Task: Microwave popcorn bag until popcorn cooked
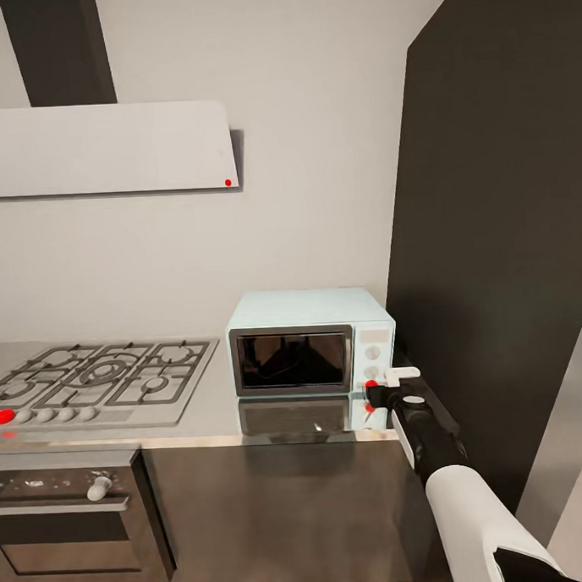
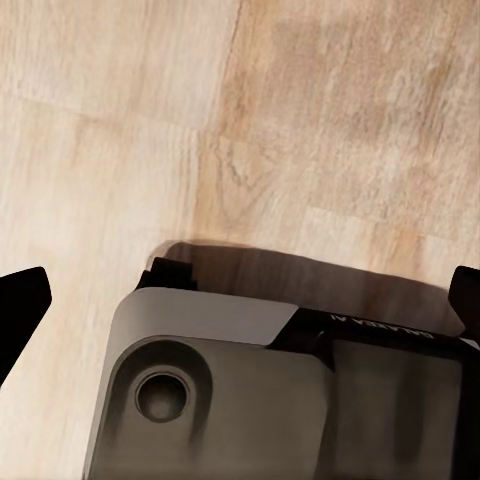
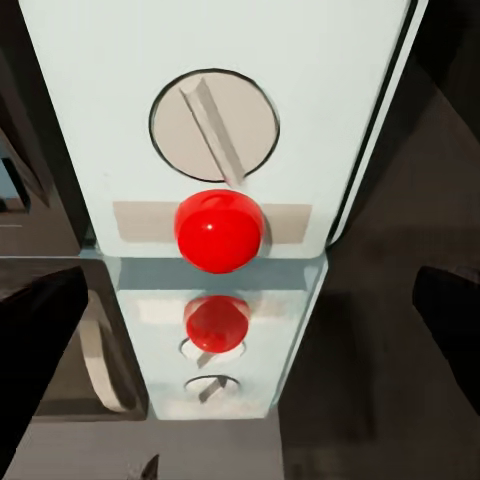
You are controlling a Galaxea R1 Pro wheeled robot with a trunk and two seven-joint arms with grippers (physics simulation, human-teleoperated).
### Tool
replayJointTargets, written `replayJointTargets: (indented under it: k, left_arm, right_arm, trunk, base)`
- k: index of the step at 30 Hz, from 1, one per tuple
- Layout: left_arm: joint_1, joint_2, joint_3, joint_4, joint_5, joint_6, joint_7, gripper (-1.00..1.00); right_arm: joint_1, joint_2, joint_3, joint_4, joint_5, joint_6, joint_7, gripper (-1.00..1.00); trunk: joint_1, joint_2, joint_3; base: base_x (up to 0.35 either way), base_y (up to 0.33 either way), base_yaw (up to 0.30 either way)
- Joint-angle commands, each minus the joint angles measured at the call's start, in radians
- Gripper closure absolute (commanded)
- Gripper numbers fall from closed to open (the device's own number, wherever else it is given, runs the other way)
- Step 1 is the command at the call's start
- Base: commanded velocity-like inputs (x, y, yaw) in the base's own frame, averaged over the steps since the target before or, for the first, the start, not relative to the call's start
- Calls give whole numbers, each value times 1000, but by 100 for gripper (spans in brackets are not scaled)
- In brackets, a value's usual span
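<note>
Mint-blue microwave [image 1: 310, 341], dark glass door; red button [image 3: 219, 231]; grey steel countertop [image 1: 212, 413].

A home kitchen, this: a gas hob [image 1: 100, 375] with grey grates, a steel oven [image 1: 68, 517] below, an extractor hood [image 1: 107, 148] on the pale wall, a mint microwave [image 1: 310, 341] on the steel countertop [image 1: 212, 417], wood floor [image 2: 330, 120] underfoot.

The countertop [image 1: 212, 417] (grey, reflective) carries the microwave [image 1: 310, 341] beside the hob [image 1: 100, 375].
</note>
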Motion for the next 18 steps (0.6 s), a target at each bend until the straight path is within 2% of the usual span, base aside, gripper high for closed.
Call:
replayJointTargets:
  k: [1,18]
  left_arm:
    - [-1,0,-8,1,10,-3,-4,-100]
    - [-1,0,-8,1,11,-2,-5,-100]
  right_arm:
    - [-1,1,-5,-2,9,4,5,100]
    - [-1,3,-4,-2,11,5,1,100]
  trunk:
    - [0,-1,-1]
    - [0,-1,-1]
  base:
    - [0,0,0]
    - [0,0,0]
